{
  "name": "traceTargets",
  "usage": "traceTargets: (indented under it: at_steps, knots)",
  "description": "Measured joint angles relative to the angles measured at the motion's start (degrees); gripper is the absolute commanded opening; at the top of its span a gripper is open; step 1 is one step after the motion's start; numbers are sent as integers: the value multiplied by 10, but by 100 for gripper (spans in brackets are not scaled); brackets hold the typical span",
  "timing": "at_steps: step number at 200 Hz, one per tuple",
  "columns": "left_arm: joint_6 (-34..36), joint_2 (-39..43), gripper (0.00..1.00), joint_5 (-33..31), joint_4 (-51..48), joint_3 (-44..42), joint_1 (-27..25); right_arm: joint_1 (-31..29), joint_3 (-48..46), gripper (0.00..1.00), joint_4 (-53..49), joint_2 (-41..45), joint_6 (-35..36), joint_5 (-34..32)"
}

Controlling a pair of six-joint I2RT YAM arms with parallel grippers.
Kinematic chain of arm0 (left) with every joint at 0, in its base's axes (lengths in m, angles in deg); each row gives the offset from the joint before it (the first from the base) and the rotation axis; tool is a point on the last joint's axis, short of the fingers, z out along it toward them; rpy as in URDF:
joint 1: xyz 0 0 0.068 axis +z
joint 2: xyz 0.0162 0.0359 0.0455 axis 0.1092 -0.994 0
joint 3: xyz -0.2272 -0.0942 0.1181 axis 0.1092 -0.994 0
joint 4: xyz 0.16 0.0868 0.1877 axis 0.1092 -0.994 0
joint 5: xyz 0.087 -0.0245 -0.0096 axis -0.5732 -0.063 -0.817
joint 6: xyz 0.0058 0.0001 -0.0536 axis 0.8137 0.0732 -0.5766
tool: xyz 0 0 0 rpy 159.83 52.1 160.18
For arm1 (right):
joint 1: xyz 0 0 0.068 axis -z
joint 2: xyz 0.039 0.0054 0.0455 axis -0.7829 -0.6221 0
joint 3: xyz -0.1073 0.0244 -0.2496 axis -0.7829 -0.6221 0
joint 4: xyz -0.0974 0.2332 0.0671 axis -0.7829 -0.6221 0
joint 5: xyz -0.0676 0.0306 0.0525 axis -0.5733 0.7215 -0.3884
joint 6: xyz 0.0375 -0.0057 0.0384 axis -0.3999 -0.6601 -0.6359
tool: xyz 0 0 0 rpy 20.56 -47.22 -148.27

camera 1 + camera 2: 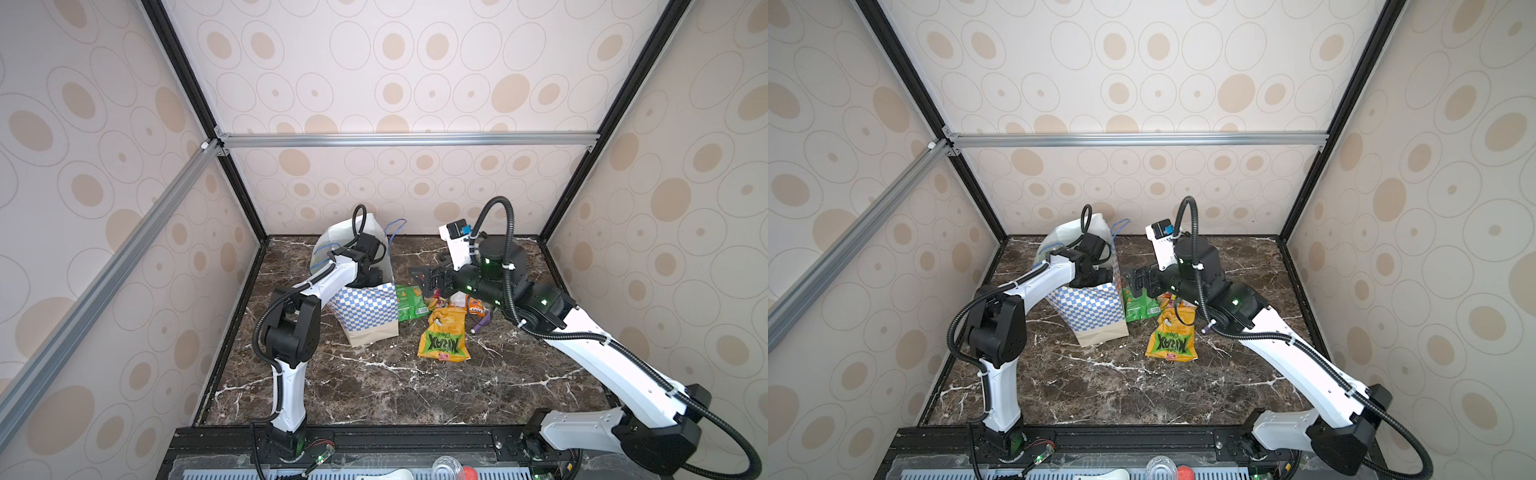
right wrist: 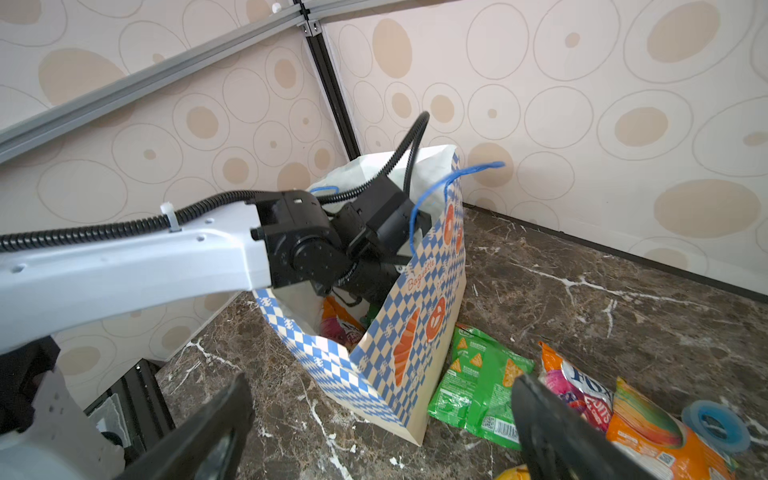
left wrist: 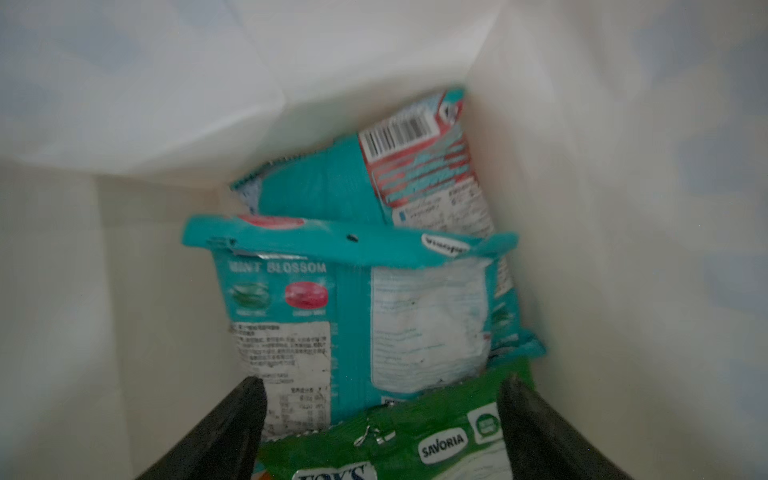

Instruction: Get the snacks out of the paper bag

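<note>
The checkered paper bag (image 1: 365, 311) (image 1: 1088, 307) (image 2: 415, 332) stands upright at the back left. My left gripper (image 3: 382, 382) reaches down inside it, open, and the top views hide its fingers. A green snack packet (image 3: 415, 440) lies between the spread jaws, with two teal packets (image 3: 357, 324) (image 3: 374, 178) beyond it. My right gripper (image 1: 428, 278) (image 2: 382, 378) hangs open and empty just right of the bag. Below it on the table lie snacks: a green packet (image 1: 409, 303) (image 2: 482, 390), a yellow one (image 1: 444, 336), and orange and pink ones (image 2: 577, 395) (image 2: 652, 440).
A purple pen (image 1: 482, 322) and a blue tape roll (image 2: 717, 424) lie among the packets on the marble table (image 1: 415, 386). The bag's blue cord handle (image 2: 436, 195) sticks up beside the left wrist. Patterned walls close in the back and both sides.
</note>
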Motion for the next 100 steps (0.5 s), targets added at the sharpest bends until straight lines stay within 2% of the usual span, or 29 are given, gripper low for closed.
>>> traceTargets:
  at_steps: [34, 100]
  knots:
    - [-12, -3, 98, 17, 36, -54, 0, 0, 37, 100, -1, -50, 26, 15]
    - [-18, -7, 96, 19, 97, -90, 1, 0, 51, 100, -5, -66, 32, 26]
